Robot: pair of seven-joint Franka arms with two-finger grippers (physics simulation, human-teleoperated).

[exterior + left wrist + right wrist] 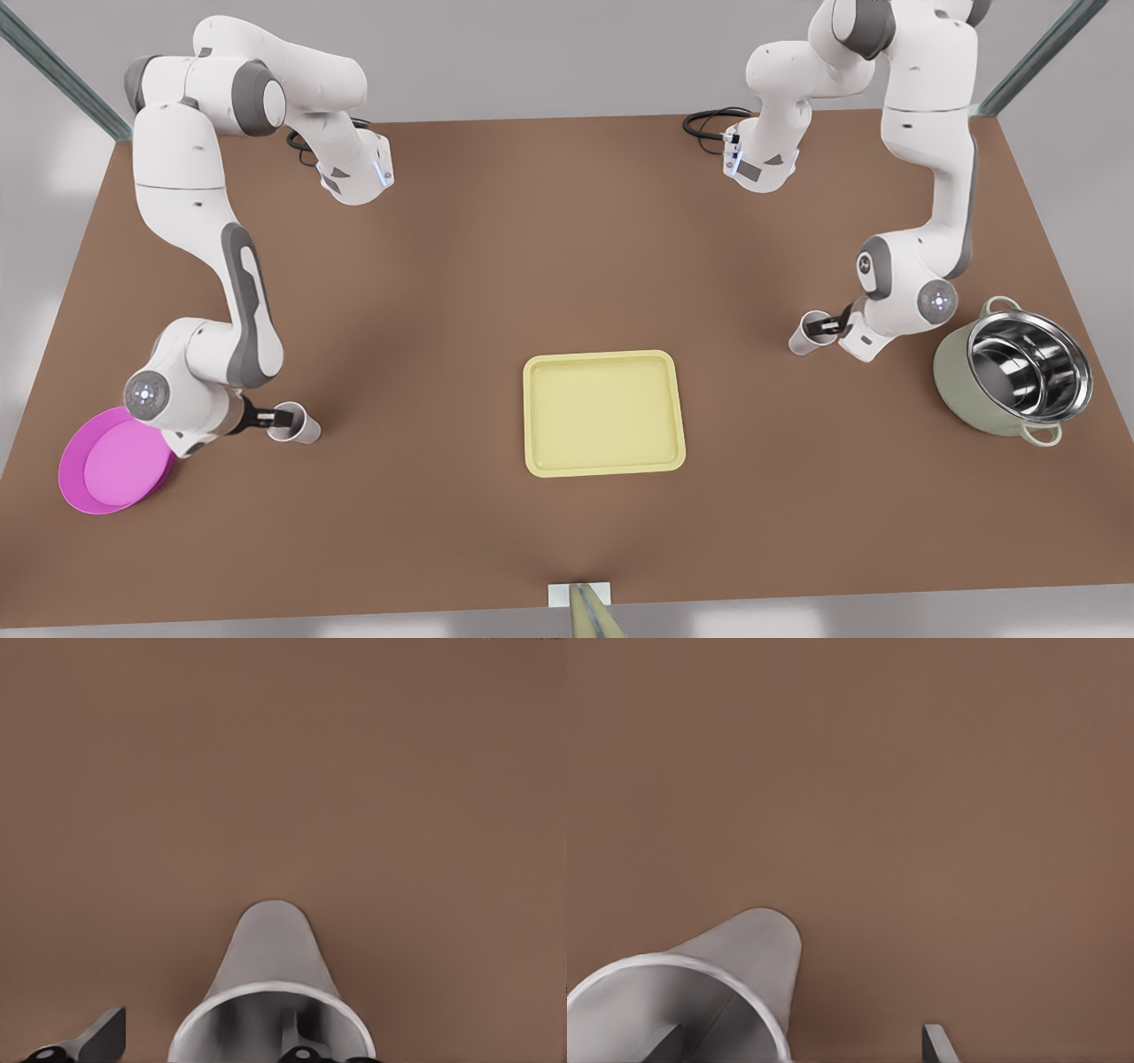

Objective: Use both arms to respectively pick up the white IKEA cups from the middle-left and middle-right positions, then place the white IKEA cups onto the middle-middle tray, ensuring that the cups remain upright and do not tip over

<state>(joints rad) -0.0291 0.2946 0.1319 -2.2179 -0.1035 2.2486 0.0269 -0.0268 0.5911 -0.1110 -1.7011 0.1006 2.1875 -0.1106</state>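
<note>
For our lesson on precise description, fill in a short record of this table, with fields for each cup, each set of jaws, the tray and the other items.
cup at the front view's left: white, near the pink plate, off the tray
cup at the front view's right: white, near the steel pot, off the tray
left jaws: open, one finger inside a cup's rim, one outside
right jaws: open, likewise straddling a cup's rim
tray: yellow, mid-table, no cup on it yet

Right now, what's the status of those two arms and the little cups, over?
Left gripper open, straddling a cup rim. Right gripper open, same on other cup. Both cups on table, none on tray. Pot and plate well aside.
</note>
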